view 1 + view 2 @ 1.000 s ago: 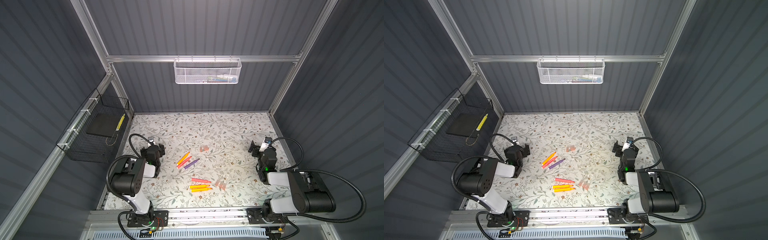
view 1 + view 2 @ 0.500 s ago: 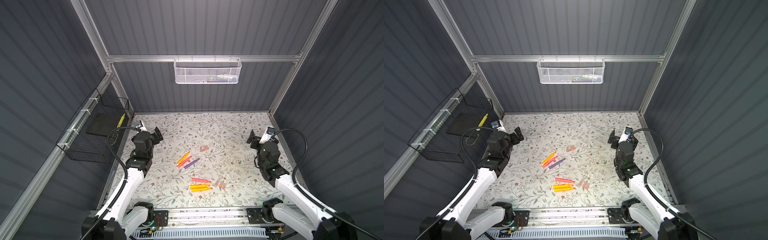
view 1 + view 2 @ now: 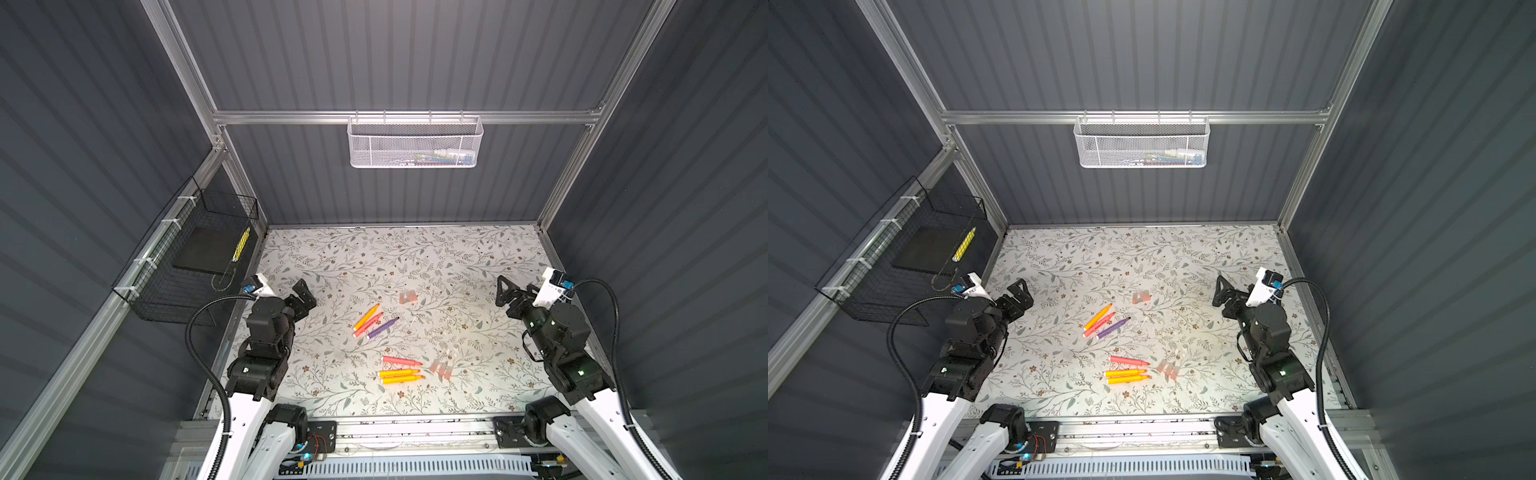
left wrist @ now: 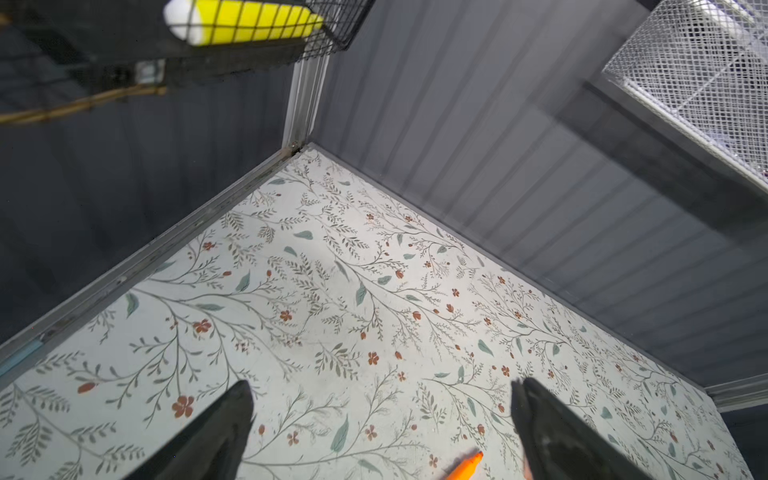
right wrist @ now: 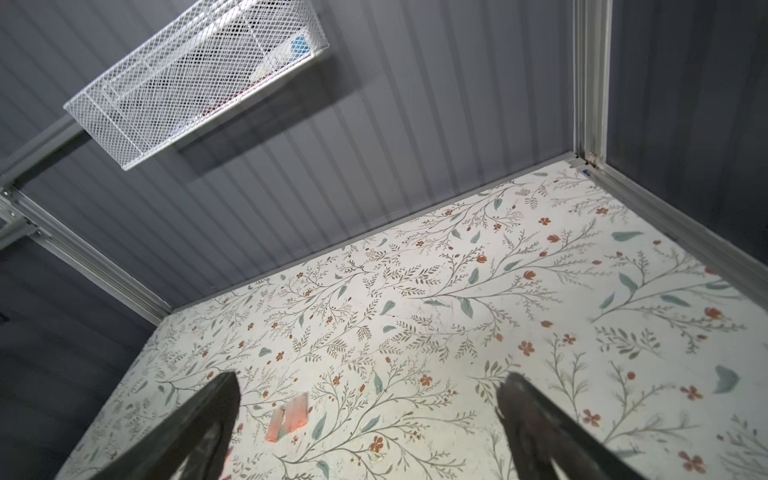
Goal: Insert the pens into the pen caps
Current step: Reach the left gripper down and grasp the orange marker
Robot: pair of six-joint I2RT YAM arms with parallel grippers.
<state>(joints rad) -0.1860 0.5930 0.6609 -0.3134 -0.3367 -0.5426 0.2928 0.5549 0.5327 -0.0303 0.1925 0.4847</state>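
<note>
Both top views show the pens in two groups mid-table on the floral mat. An orange pen (image 3: 366, 316) (image 3: 1097, 316), a pink one (image 3: 368, 325) and a purple one (image 3: 383, 327) (image 3: 1113, 327) lie slanted. Nearer the front lie a pink pen (image 3: 401, 360) (image 3: 1128, 360) and two orange pens (image 3: 400, 376) (image 3: 1127, 376). Pinkish pen caps (image 3: 407, 296) (image 3: 1140, 296) (image 5: 291, 415) lie behind them, and more caps (image 3: 441, 369) (image 3: 1168, 369) right of the front group. My left gripper (image 3: 305, 296) (image 3: 1019, 295) (image 4: 380, 395) hovers open at the left, an orange pen tip (image 4: 467, 467) just in its wrist view. At the right, my right gripper (image 3: 500, 291) (image 3: 1217, 291) (image 5: 370, 384) also stands open and holds nothing.
A white mesh basket (image 3: 415, 143) hangs on the back wall. A black wire basket (image 3: 195, 257) with a yellow item is fixed to the left wall. Grey ribbed walls and aluminium posts enclose the mat (image 3: 374, 257); a metal rail runs along the front edge.
Both arms have unfolded from a low tucked pose and risen, their grippers now angled toward the table's middle. Both grippers stayed open. Pens and caps have not moved.
</note>
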